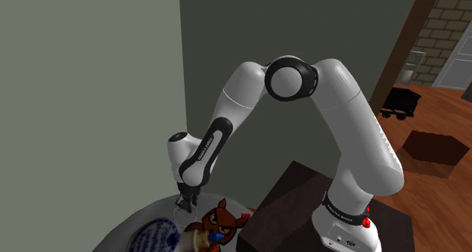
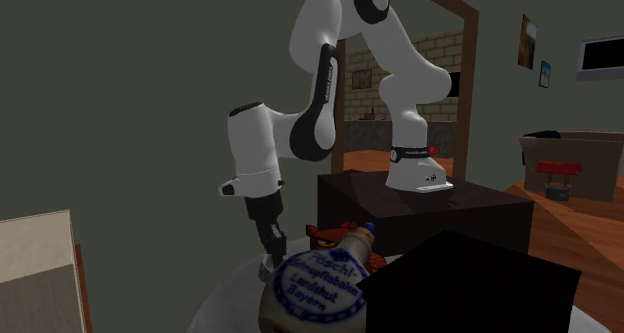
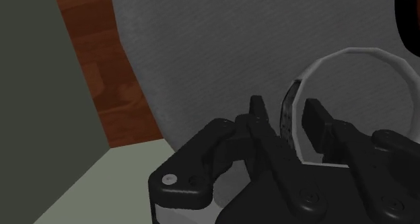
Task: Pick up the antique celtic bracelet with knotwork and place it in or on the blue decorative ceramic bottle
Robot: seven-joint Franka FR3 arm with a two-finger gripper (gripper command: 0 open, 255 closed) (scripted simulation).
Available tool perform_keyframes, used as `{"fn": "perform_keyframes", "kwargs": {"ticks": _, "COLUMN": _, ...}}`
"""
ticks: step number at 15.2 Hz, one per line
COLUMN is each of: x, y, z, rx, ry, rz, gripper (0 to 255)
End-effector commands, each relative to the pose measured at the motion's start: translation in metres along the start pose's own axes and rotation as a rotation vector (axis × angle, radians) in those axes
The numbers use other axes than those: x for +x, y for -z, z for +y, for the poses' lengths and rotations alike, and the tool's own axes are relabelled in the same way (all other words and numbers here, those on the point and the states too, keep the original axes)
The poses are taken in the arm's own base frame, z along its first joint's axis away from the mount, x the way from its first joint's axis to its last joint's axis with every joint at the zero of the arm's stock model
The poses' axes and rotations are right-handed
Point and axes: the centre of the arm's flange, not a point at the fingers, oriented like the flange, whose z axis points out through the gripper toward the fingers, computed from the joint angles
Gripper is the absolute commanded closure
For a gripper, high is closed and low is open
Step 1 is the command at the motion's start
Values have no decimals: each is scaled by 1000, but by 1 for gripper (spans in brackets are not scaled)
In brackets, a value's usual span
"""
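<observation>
The jaws stand apart astride the bracelet's band, one finger inside the ring and one outside; in the wrist view a sliver of table shows between one finger and the band, so I judge the gripper point(image 3: 288, 115) not yet clamped. The bracelet point(image 3: 357, 52) is drawn pale grey, a thin open hoop lying flat on the grey table point(image 3: 235, 41), close to the table's edge on the wall side; wood floor point(image 3: 94, 61) shows just past that edge.

Further in on the table, near the gripper point(image 1: 185, 203), sits a reddish toy point(image 1: 222, 222); just beside it is the bottle point(image 2: 320, 286), white with blue lettering, seemingly lying on its side.

Handling, as a judgement: the bracelet looks light and stiff, likely smooth and a little slippery; a narrow band gives the pads little to bite on, so it may pivot or swing once lifted. The best hold seems to be across the band where the jaws now straddle it, squarely and low, pads flat to its inner and outer faces; a moderate squeeze should do. The hoop is wide, so laying it on the bottle's body looks easier than threading the neck; the rounded body may let it slide off.
</observation>
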Motion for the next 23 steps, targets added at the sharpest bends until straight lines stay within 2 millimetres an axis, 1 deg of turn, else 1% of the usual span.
{"fn": "perform_keyframes", "kwargs": {"ticks": 1, "x": -1, "y": -1, "z": -1, "rx": 0, "ry": 1, "rz": -2, "gripper": 255}}
{"fn": "perform_keyframes", "kwargs": {"ticks": 8, "x": -1, "y": -1, "z": -1, "rx": 0, "ry": 1, "rz": -2, "gripper": 255}}
{"fn": "perform_keyframes", "kwargs": {"ticks": 23, "x": -13, "y": 77, "z": -3, "rx": 0, "ry": 1, "rz": -2, "gripper": 255}}
